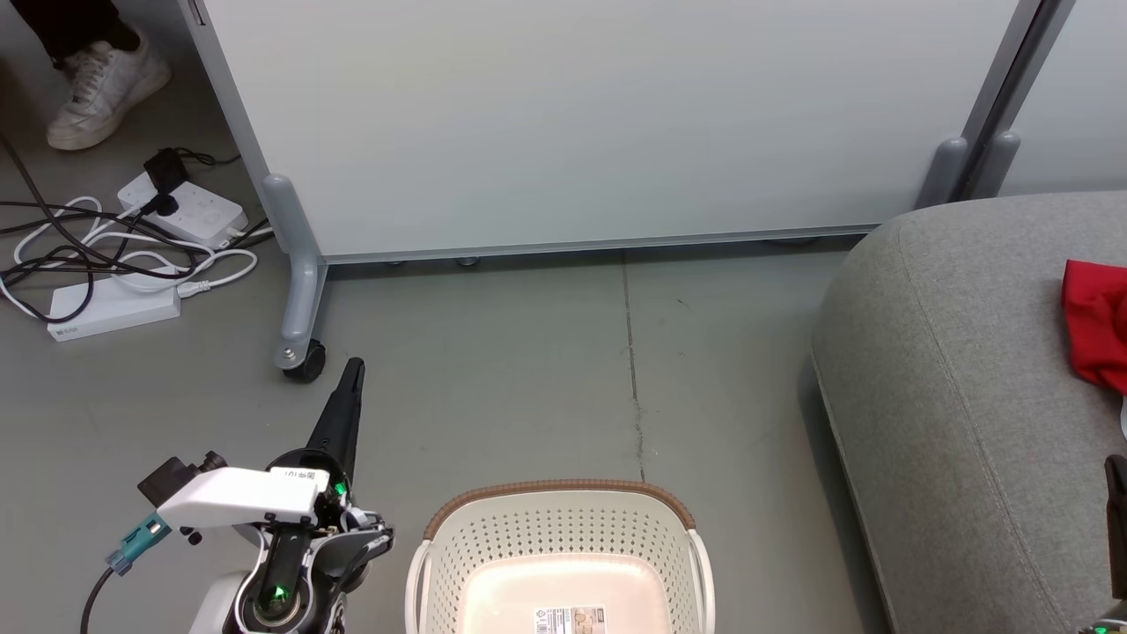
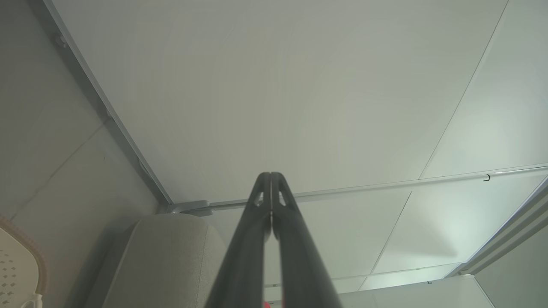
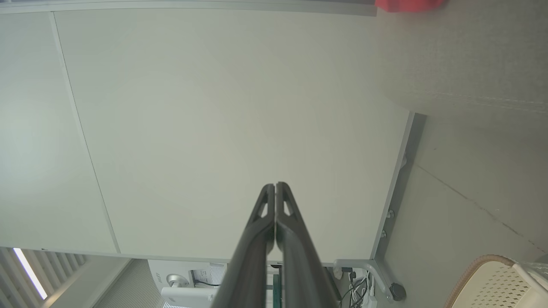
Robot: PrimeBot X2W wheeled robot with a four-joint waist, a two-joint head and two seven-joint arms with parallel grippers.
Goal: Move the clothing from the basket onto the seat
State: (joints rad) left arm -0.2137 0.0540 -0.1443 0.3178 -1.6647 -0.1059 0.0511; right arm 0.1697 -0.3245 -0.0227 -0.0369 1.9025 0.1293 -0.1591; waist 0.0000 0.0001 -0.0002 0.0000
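Note:
The cream basket (image 1: 458,563) stands on the floor at the bottom centre of the head view. No clothing lies in it; its bare bottom and a label sticker show. Red clothing (image 1: 1096,326) lies on the grey seat (image 1: 951,396) at the right edge. My left gripper (image 1: 353,368) hangs left of the basket, fingers shut and pointing away with nothing between them. In the left wrist view the left gripper (image 2: 271,175) is shut in front of the seat (image 2: 171,256). The right gripper (image 3: 275,185) is shut and empty, with the clothing (image 3: 406,4) and basket (image 3: 496,282) at the edges.
A pale grey wheeled partition panel (image 1: 572,123) stands behind the basket, its caster (image 1: 304,363) close to my left fingertips. Power strips and tangled cables (image 1: 132,255) lie on the floor at the far left. A person's foot in a white shoe (image 1: 101,84) stands beyond them.

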